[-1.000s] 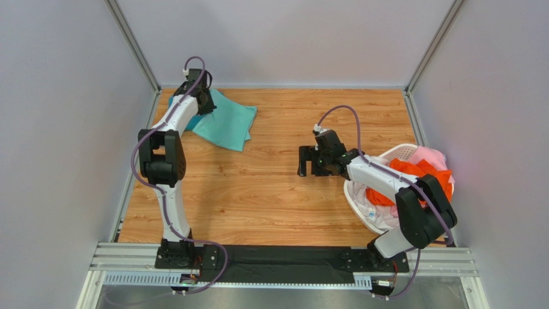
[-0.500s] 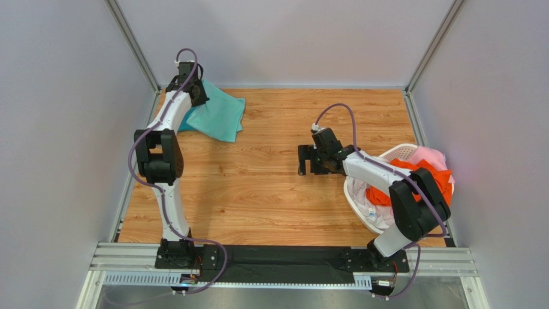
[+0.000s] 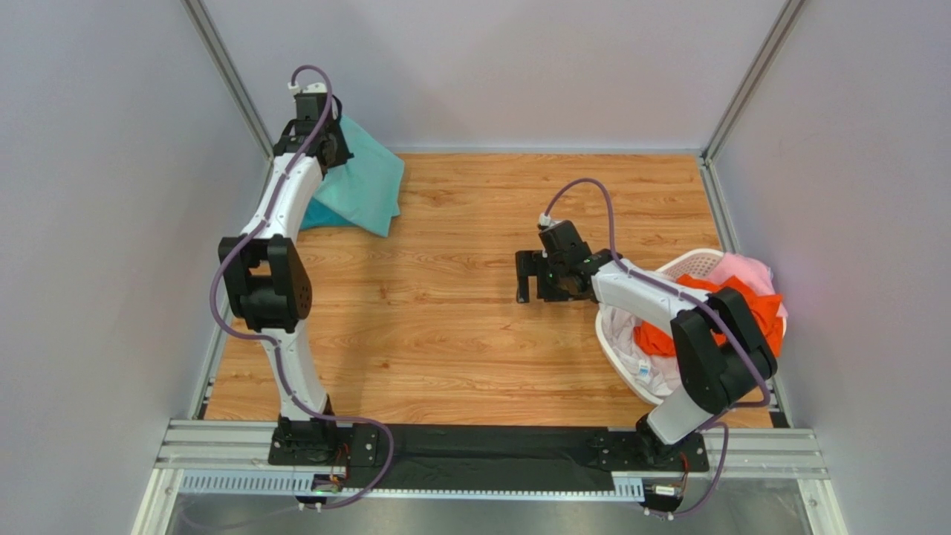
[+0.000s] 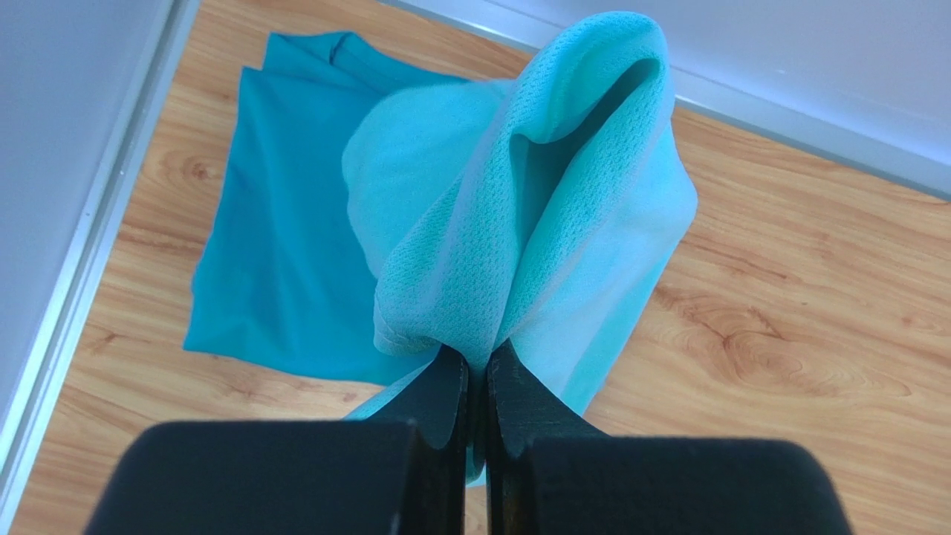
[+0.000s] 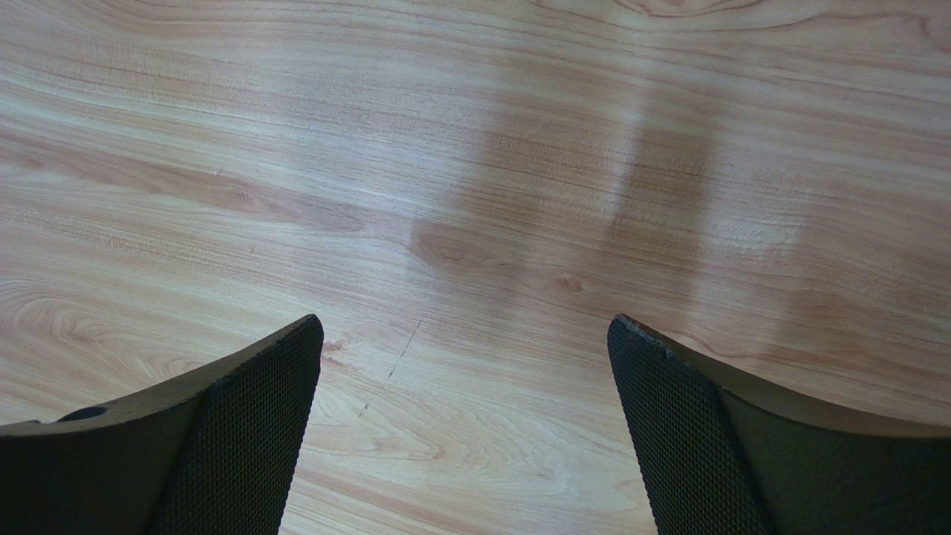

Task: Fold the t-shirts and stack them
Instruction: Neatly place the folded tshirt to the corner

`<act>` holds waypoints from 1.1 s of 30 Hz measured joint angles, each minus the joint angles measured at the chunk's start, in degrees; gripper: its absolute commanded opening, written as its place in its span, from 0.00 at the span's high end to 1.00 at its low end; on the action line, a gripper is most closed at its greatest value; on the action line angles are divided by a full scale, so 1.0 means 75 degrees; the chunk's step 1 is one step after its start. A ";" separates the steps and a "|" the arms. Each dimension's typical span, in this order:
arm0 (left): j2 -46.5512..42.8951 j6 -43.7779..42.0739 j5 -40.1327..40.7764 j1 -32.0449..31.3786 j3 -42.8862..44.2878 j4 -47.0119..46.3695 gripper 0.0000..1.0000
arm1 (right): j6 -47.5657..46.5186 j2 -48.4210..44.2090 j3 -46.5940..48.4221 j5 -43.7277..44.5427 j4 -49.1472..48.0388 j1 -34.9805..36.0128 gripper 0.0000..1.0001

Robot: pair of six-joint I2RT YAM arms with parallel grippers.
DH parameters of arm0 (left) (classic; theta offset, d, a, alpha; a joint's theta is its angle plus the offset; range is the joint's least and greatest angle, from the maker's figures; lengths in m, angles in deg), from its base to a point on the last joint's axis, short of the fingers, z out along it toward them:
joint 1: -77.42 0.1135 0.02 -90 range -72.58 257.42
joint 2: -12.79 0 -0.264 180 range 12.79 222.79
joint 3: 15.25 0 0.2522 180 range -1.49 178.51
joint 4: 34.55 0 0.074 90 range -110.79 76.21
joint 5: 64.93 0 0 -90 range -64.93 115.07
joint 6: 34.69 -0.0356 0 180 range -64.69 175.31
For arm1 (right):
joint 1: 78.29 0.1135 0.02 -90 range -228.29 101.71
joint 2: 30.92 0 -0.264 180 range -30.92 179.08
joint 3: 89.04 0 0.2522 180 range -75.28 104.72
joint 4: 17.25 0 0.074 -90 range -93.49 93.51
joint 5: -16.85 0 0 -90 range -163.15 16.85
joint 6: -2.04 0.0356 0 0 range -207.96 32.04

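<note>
A mint-aqua t-shirt [image 4: 536, 223], finely meshed, is seen above a plain darker teal t-shirt [image 4: 279, 234] at far left. An orange t-shirt [image 3: 768, 307] and a pink t-shirt [image 3: 748, 270] are shown in a white basket [image 3: 692, 262] at right; the table [image 3: 469, 334] is light wood-grained.

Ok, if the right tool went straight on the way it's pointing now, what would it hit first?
Most likely the wooden table. The right tool is open with only wood ahead in its wrist view, though the depth is unclear.

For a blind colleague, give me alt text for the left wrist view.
The left end effector, shut, pinches a bunched light mint-aqua t-shirt held over a darker teal t-shirt lying on the wooden table.
</note>
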 measured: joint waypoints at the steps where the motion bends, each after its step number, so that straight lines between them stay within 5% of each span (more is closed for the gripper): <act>1: -0.0041 -0.0015 0.0029 0.0003 0.0000 -0.0026 1.00 | 0.0000 0.0006 0.0003 0.0000 0.0000 0.0000 0.00; 20: 0.0379 -0.0015 -0.0012 0.1081 -0.0105 -0.0632 1.00 | -0.0006 0.0259 0.0096 0.0003 0.0006 0.0000 0.00; 23: 0.0874 0.0006 -0.0006 0.1285 -0.0105 -0.0778 0.76 | -0.0006 0.0350 0.0169 0.0003 0.0026 0.0000 0.00; 24: 0.1078 0.0015 -0.0006 0.1338 -0.0093 -0.0816 0.57 | -0.0006 0.0414 0.0213 0.0006 0.0032 0.0000 0.00; 32: 0.2349 -0.0006 0.0676 0.1478 0.0627 -0.0440 0.00 | -0.0003 0.0595 0.0344 0.0006 0.0111 0.0000 0.00; 33: 0.2349 0.0026 0.0746 0.1478 0.0629 -0.0423 0.00 | -0.0003 0.0595 0.0344 0.0006 0.0111 0.0000 0.00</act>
